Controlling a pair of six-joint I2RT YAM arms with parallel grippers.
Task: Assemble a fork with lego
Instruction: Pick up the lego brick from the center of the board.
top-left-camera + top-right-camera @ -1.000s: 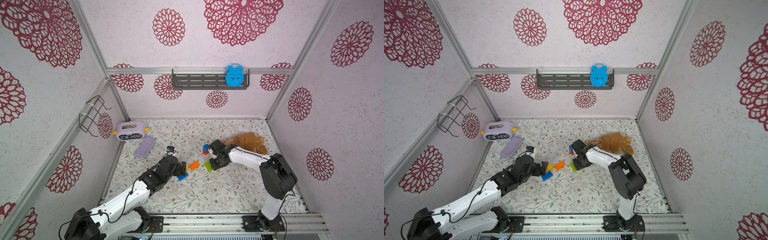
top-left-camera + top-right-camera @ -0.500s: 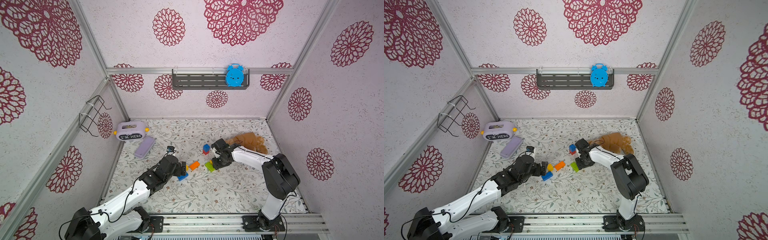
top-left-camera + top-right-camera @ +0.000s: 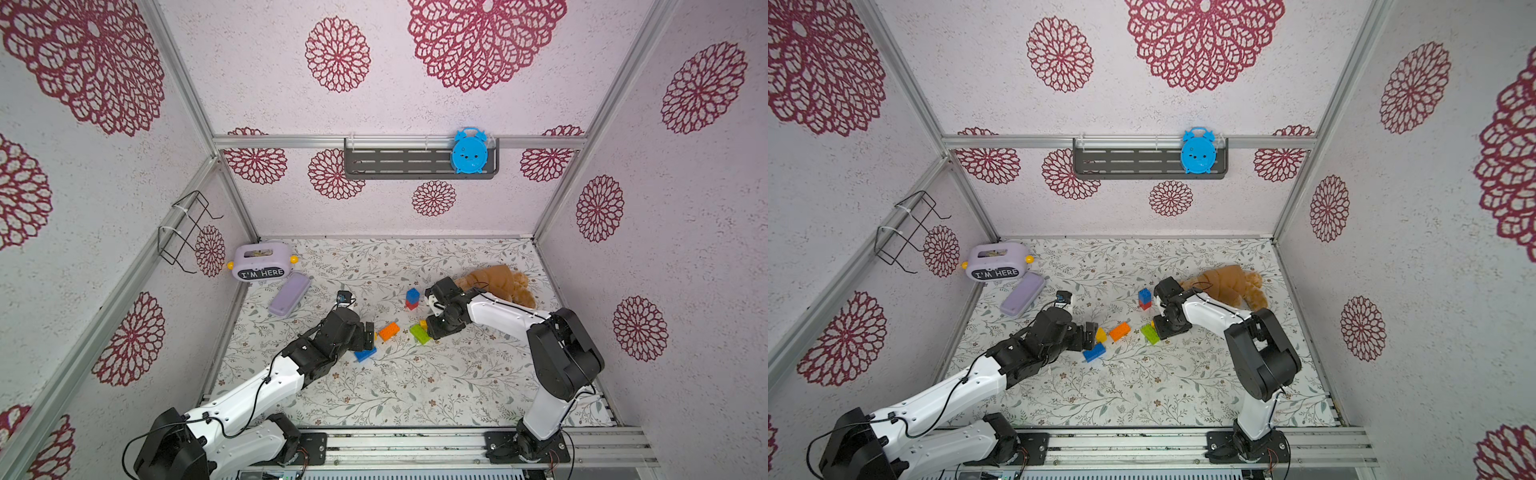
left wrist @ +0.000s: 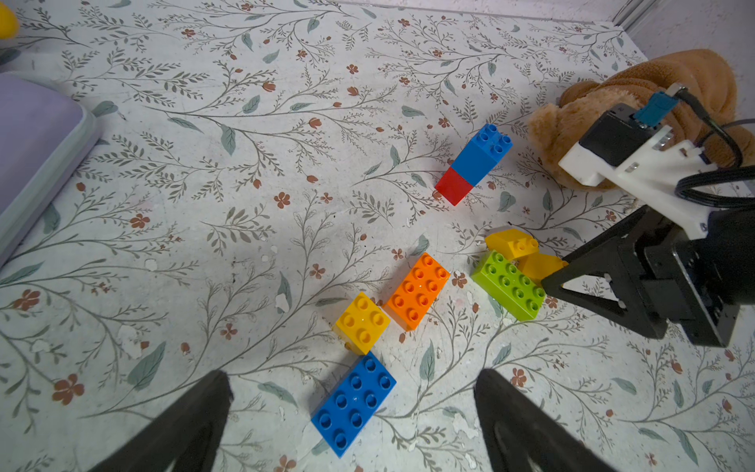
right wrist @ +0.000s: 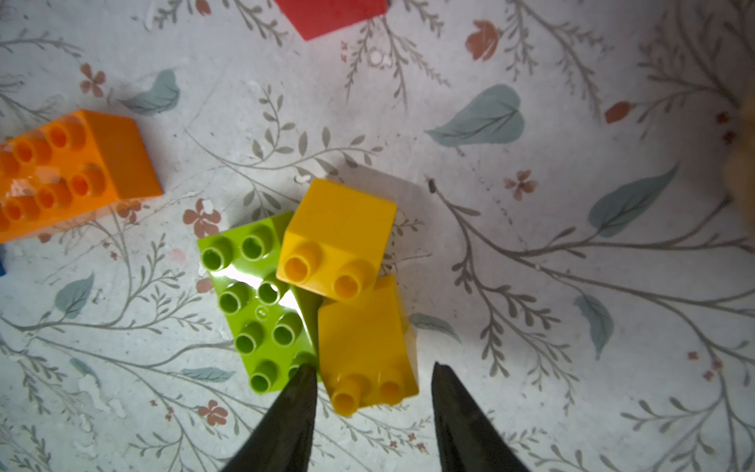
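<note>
Our right gripper (image 5: 369, 367) hovers low over the floral worktop (image 5: 572, 163), jaws released and straddling a yellow brick (image 5: 367, 343) that touches the lime green brick (image 5: 257, 302), probably to lift it as a prong. Our left gripper (image 4: 351, 372), jaws wide and empty, hovers near a blue brick (image 4: 353, 402), apart from the green one. No fork yet: the lego (image 4: 418, 290) lies loose around the green brick.

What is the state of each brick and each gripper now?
Blue-and-red stack, joined, standing.
Orange brick, loose, studs up.
Green brick, loose, studs up.
Two small yellow bricks, sloped, studs up.
Square yellow brick, loose, studs up.
Blue brick, loose, flat.
Left gripper, open, empty.
Right gripper, open around one small yellow brick.
</note>
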